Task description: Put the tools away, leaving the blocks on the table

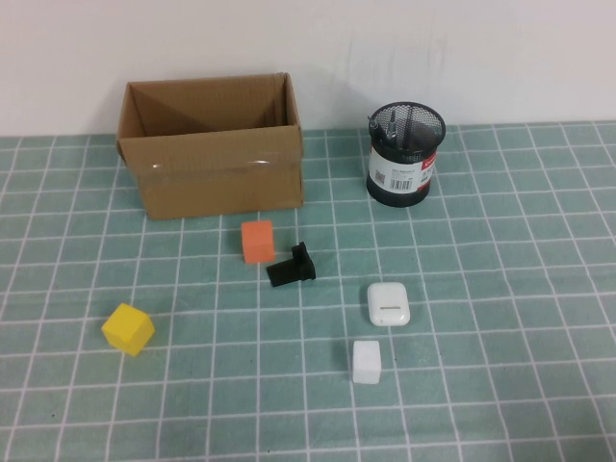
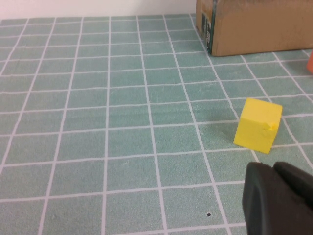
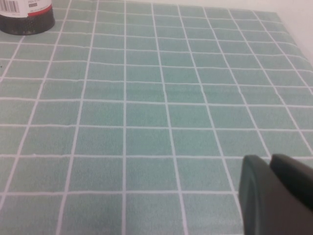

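The yellow block (image 1: 128, 328) lies at the front left of the green grid table (image 1: 510, 289), the orange block (image 1: 257, 241) in the middle and the white block (image 1: 366, 361) in front. Dark tool ends (image 1: 393, 123) stick up inside the black mesh holder (image 1: 405, 159); I cannot tell which tools they are. No tool lies on the table. Neither arm shows in the high view. My left gripper (image 2: 274, 169) is shut and empty, low over the mat near the yellow block (image 2: 258, 125). My right gripper (image 3: 269, 161) is shut and empty over bare mat.
An open cardboard box (image 1: 212, 159) stands at the back left; its corner shows in the left wrist view (image 2: 254, 24). A small black bracket (image 1: 294, 267) and a white earbud case (image 1: 387, 302) lie mid-table. The holder's base shows in the right wrist view (image 3: 27, 14).
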Controlling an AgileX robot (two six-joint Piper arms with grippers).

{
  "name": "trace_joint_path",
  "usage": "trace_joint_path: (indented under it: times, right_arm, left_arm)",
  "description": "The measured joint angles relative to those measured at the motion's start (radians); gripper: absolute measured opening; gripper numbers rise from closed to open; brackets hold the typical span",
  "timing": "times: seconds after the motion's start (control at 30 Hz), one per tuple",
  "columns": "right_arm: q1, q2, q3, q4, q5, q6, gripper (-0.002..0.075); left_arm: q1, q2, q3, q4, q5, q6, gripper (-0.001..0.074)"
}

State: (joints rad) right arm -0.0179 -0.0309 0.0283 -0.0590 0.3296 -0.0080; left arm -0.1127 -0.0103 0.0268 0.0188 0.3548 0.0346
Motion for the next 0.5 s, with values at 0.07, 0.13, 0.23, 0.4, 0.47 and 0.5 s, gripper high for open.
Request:
trace_joint_path:
  times: [0.07,0.13,0.23,0.4,0.47,0.5]
  right_arm:
    - [0.000,0.000,0.000,0.000,0.000,0.000,-0.0009]
    - [0.000,0.000,0.000,0.000,0.000,0.000,-0.0009]
    - [0.005,0.018,-0.001,0.006,0.051,0.008,-0.0011]
    - [0.005,0.018,-0.001,0.006,0.051,0.008,-0.0011]
    - [0.005,0.018,-0.001,0.006,0.051,0.008,-0.0011]
    - [0.005,0.018,-0.001,0.006,0.051,0.008,-0.0011]
  left_arm:
    - [0.000,0.000,0.000,0.000,0.000,0.000,-0.0004]
    - [0.000,0.000,0.000,0.000,0.000,0.000,-0.0003]
    - [0.000,0.000,0.000,0.000,0.000,0.000,-0.0004]
    - [0.000,0.000,0.000,0.000,0.000,0.000,-0.0004]
    - [0.000,0.000,0.000,0.000,0.000,0.000,-0.0004]
    - [0.000,0.000,0.000,0.000,0.000,0.000,-0.0004]
